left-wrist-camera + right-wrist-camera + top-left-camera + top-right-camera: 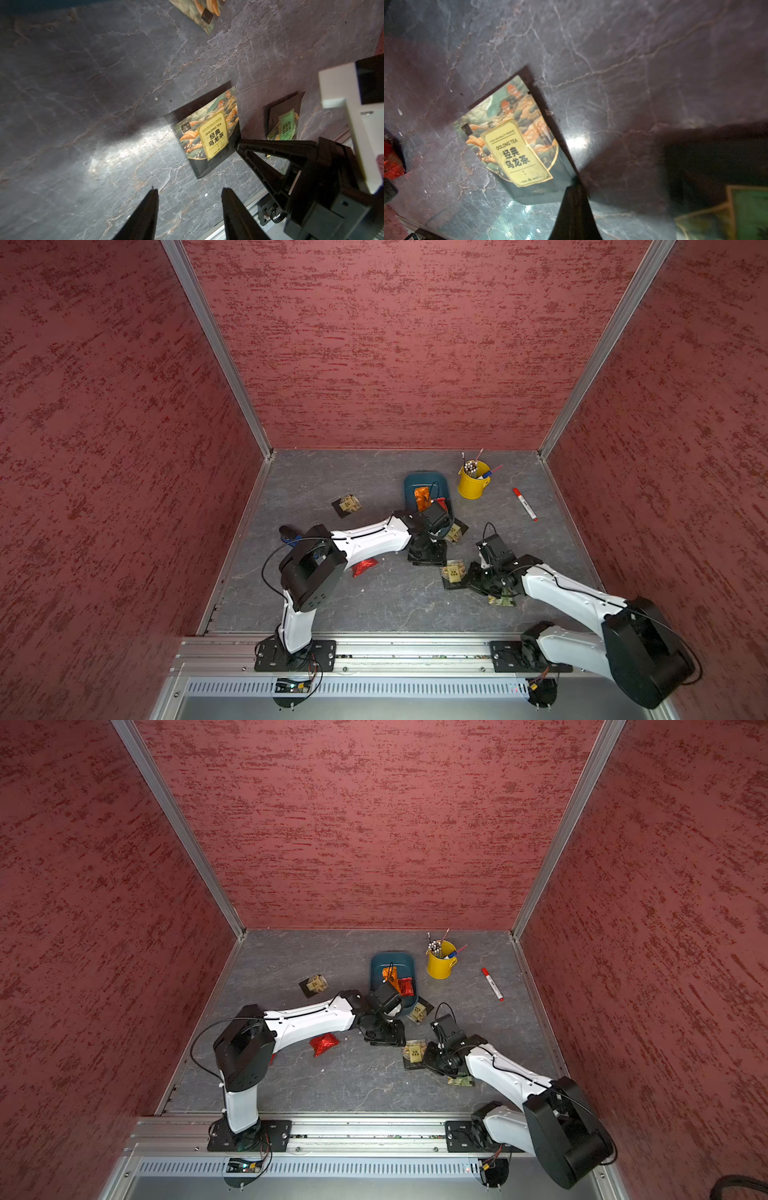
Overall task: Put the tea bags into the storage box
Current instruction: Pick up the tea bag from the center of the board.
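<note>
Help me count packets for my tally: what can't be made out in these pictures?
- Blue box, both top views: the left arm covers its near part, so packets inside can't be counted.
- Green-label packet: mostly under the right arm; cut by the edge in the right wrist view.
- Right claw: its shut tips hide whether they pinch the oolong packet.

Both arms were built alike: smooth white shells along the links and bulky black housings at the joints. The left arm (365, 537) and the right arm (569, 597) each ended in a flat black base plate (270, 655) studded with silvery screws. A thin black cable (266, 562) looped along each one. The left gripper (189, 190) had plain black fingers tapering to points, while the right gripper (239, 145) showed black fingers shaped as open triangular frames.
</note>
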